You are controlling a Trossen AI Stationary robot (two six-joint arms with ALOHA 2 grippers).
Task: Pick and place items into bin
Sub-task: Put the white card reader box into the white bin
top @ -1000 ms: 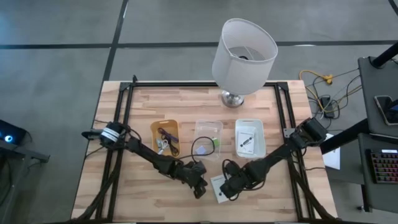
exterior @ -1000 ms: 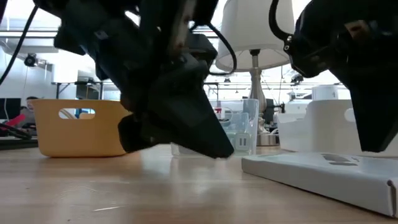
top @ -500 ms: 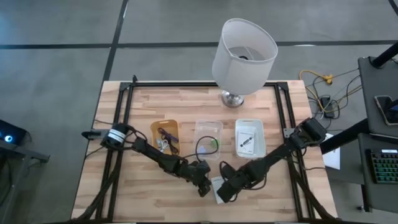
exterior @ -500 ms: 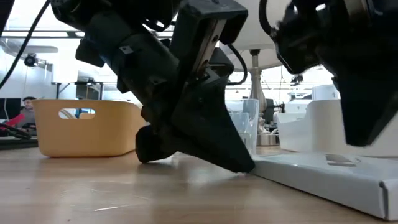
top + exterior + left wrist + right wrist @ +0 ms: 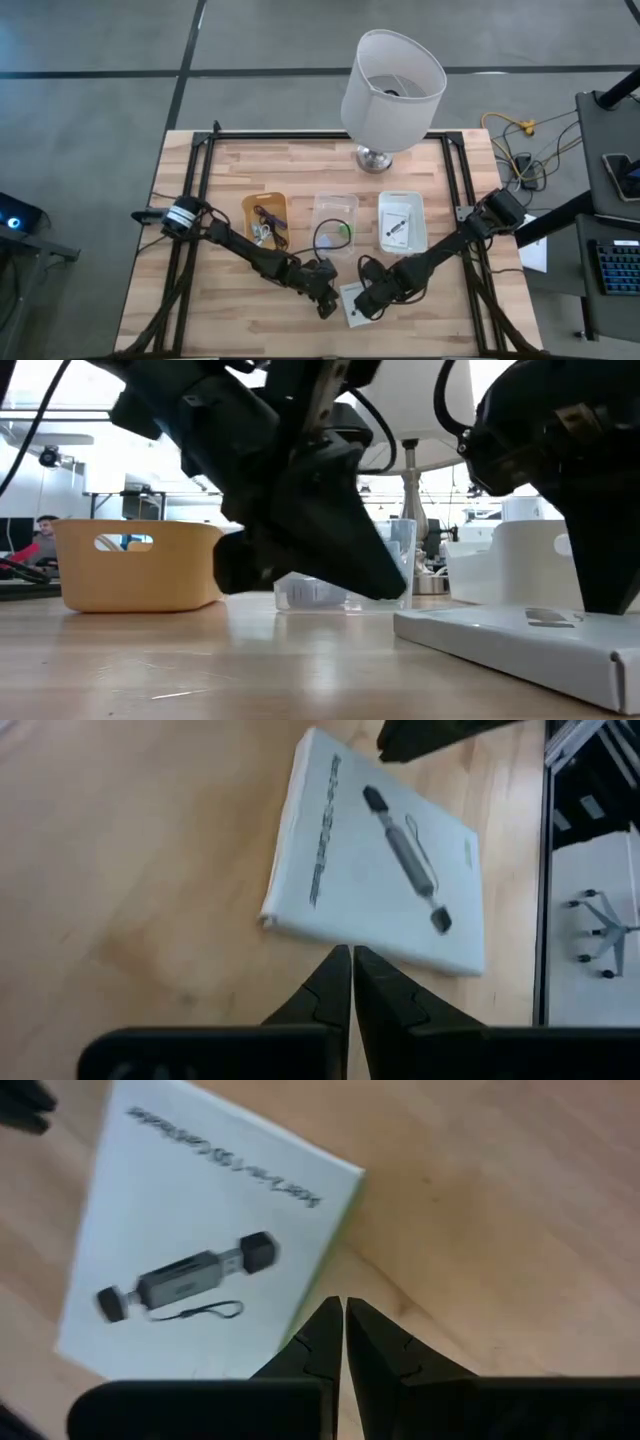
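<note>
Lying flat between both closed hands, white box (image 5: 352, 302), left hand (image 5: 322, 303), right hand (image 5: 372, 305)

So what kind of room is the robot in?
Probably a lab or workshop. A wooden table sits on a plain grey floor, loose cables lie beside it, and the low view shows ceiling lights and more work desks behind.

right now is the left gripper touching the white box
No. In the left wrist view the shut left gripper has its tips right at the edge of the white box, but the low view shows it above the table, clear of the box.
</note>
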